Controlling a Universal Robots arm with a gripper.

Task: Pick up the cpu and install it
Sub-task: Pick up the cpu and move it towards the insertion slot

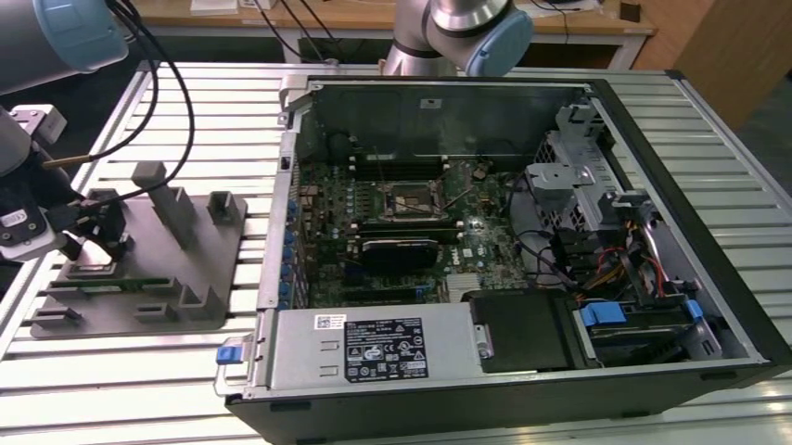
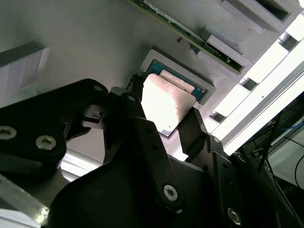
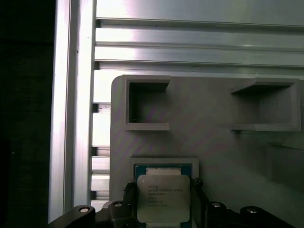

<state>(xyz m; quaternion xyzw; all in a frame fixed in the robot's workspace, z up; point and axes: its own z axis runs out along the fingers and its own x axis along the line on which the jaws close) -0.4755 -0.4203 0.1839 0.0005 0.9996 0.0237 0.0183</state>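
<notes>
The cpu point(image 3: 163, 199), a flat square chip with a pale metal top, sits between my gripper's point(image 3: 163, 189) dark fingers point(image 3: 127, 191), in a grey-rimmed square recess in the grey tray point(image 3: 213, 142). In the second wrist view the cpu point(image 2: 164, 102) still sits in that recess, with the gripper point(image 2: 164, 114) part open around it. In the exterior view the gripper point(image 1: 93, 227) hangs over the tray point(image 1: 185, 278) at the exterior view's left. The black socket frame point(image 1: 409, 199) lies in the middle of the green motherboard.
An open computer case point(image 1: 520, 250) lies on its side to the exterior view's right of the tray, with cables and a drive cage point(image 1: 581, 185) inside. Upright posts point(image 1: 167, 199) rise from the tray beside the gripper. Everything rests on a slatted aluminium table point(image 1: 124, 371).
</notes>
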